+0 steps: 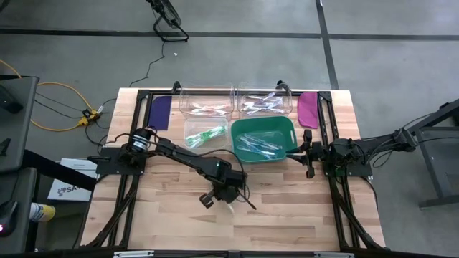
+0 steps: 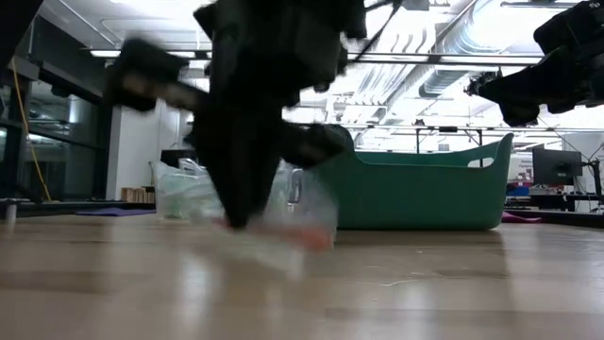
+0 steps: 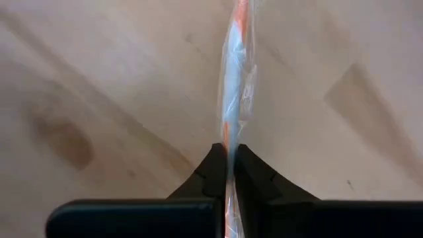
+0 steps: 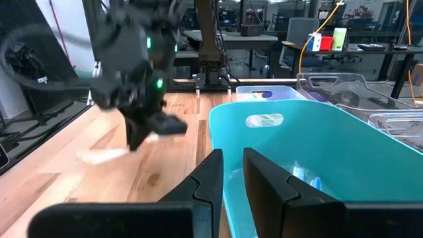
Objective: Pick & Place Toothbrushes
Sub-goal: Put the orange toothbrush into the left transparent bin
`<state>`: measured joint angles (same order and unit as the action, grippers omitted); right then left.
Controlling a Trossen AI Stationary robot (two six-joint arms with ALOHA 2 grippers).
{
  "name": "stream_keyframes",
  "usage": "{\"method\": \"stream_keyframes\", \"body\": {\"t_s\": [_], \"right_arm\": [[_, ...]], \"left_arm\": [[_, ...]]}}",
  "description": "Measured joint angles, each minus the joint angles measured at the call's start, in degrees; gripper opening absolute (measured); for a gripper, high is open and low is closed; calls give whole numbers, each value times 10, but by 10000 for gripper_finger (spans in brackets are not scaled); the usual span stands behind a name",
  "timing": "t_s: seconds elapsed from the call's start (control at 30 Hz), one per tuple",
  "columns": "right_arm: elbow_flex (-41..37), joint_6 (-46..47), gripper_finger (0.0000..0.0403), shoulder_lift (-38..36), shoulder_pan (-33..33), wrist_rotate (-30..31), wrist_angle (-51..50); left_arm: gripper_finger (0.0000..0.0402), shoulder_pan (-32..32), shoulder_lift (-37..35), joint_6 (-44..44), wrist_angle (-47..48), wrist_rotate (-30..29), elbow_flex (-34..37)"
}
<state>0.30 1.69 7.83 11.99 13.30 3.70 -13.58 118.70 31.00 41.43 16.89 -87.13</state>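
My left gripper (image 1: 226, 192) stands over the middle of the wooden table, slanting down, shut on one toothbrush (image 3: 234, 86) in a clear wrapper with orange and white showing. That toothbrush appears blurred low over the table in the low view (image 2: 297, 236) and pale in the right wrist view (image 4: 102, 155). More toothbrushes lie in the green basin (image 1: 262, 120) and in clear boxes behind it. My right gripper (image 4: 228, 175) waits level at the basin's right rim, its fingers slightly apart with nothing between them. My left gripper pinches the wrapped toothbrush between its two fingertips (image 3: 215, 168), on the wrapper near one end (image 3: 229, 142). The fingers come from above, slanting down. The toothbrush runs out ahead of the fingers, close over the table; whether its free end touches the wood I cannot tell.
The green basin (image 4: 297, 132) sits at the back centre-right. A clear box with green brushes (image 1: 204, 132) is left of it, two more clear boxes (image 1: 206, 102) (image 1: 264, 102) behind. A purple paddle (image 1: 159, 111) and a magenta one (image 1: 308, 109) lie at the back corners.
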Motion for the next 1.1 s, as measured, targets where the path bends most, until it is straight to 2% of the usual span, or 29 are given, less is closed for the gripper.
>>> {"method": "stream_keyframes", "body": {"t_s": [0.13,0.2,0.37,0.5,0.57,0.7,1.1], "right_arm": [[0,0,52,0,0,0,0],[0,0,52,0,0,0,0],[0,0,52,0,0,0,0],[0,0,52,0,0,0,0],[0,0,52,2,0,0,0],[0,0,52,4,0,0,1],[0,0,52,4,0,0,1]], "left_arm": [[8,0,-44,-69,19,-1,-1],[8,0,-66,-94,28,-23,-1],[7,11,-136,-131,76,-121,-2],[7,48,-183,-160,133,-205,-2],[7,73,-204,-162,154,-229,-2],[6,133,-229,-118,170,-251,-2],[18,338,-236,102,124,-249,-2]]}}
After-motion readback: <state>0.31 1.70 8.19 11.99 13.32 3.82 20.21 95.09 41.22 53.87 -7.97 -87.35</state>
